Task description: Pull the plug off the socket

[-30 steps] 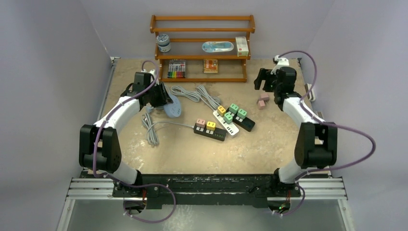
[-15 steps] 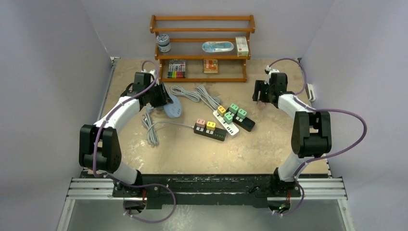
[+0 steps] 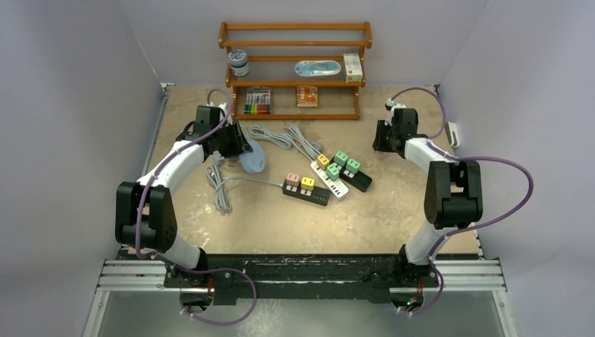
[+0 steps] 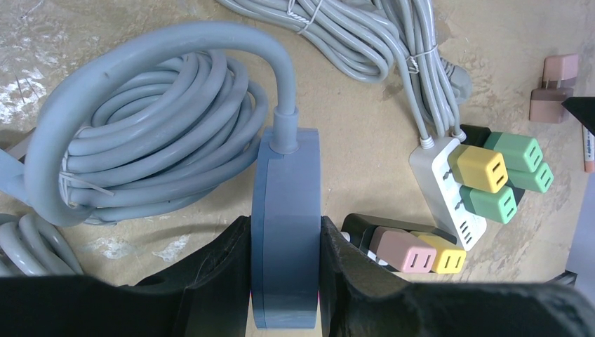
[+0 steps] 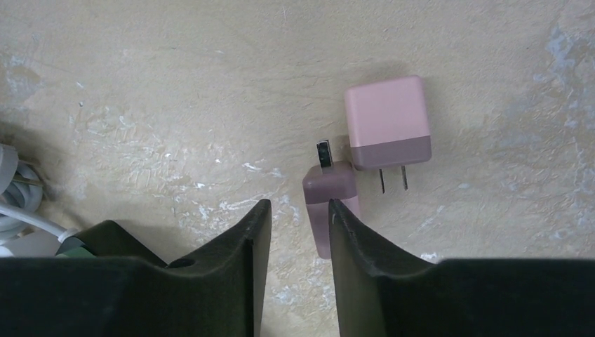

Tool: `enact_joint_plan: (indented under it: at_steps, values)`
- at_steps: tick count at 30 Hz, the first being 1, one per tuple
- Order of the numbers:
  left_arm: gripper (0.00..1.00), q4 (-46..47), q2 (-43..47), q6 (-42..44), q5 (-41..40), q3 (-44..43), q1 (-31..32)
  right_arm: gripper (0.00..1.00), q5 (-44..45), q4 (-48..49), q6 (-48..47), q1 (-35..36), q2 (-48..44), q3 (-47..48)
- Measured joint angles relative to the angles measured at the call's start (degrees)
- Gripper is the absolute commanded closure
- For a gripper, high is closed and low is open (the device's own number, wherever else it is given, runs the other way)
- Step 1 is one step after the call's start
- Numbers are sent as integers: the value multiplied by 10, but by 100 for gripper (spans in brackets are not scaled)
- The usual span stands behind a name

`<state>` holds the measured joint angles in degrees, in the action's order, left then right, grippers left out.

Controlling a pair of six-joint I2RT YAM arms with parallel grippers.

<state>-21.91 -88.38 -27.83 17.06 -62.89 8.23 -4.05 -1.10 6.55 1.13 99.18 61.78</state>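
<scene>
Right wrist view: two loose plugs are seen on the bare table (image 5: 175, 84), a pale pink plug (image 5: 387, 116) right of centre and a mauve plug (image 5: 327, 196) just below-left of it, partly hidden by the finger (image 5: 372, 274) at the right of the gap. Neither is gripped: the right gripper (image 5: 299, 232) has been drawn in from wide to a narrow, empty gap. In the top view, that arm has been swung inward over this pair, at the upper right. Seated plugs (image 3: 342, 157) remain on the white strip (image 3: 337, 188) and black strip (image 3: 316, 196) at centre, so the pulling is judged unfinished. At the upper left, the grey-blue socket block (image 4: 286, 210) is kept clamped by the left gripper (image 4: 286, 281).
</scene>
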Motion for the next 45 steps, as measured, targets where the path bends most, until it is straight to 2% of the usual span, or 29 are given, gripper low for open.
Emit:
enact_joint_plan:
  at_steps: [3,5,16,23,25,27,29,34,36,39,42,43,45]
  values:
    - [100,0,0,0,1,0,0,93,-4,3,1,0,4,0]
    - [100,0,0,0,1,0,0,98,-19,8,4,-1,7,0]
    - [100,-1,0,1,1,0,0,97,-189,75,64,-11,20,3]
    - [100,-1,0,5,1,0,0,97,-270,134,107,-58,29,5]
    - [100,-1,0,5,1,0,0,91,-301,162,119,-73,29,-3]
    - [100,-1,0,5,1,0,0,71,-335,185,130,-87,29,-14]
    - [100,-1,0,5,1,0,0,58,-351,191,138,-94,29,-20]
    - [100,-1,0,5,-7,0,0,35,-336,194,135,-91,26,-22]
    - [100,-3,0,6,-18,0,0,31,-309,191,127,-85,12,-23]
    - [100,-13,0,10,-49,0,0,30,-266,179,108,-69,-9,-21]
    - [100,-33,-6,16,-89,-2,-1,30,-207,161,67,-22,-29,-5]
    - [98,-43,-12,17,-104,-5,-1,31,-189,158,53,-1,-33,0]
    - [84,-61,-28,20,-126,-15,-2,31,-155,149,24,38,-42,5]
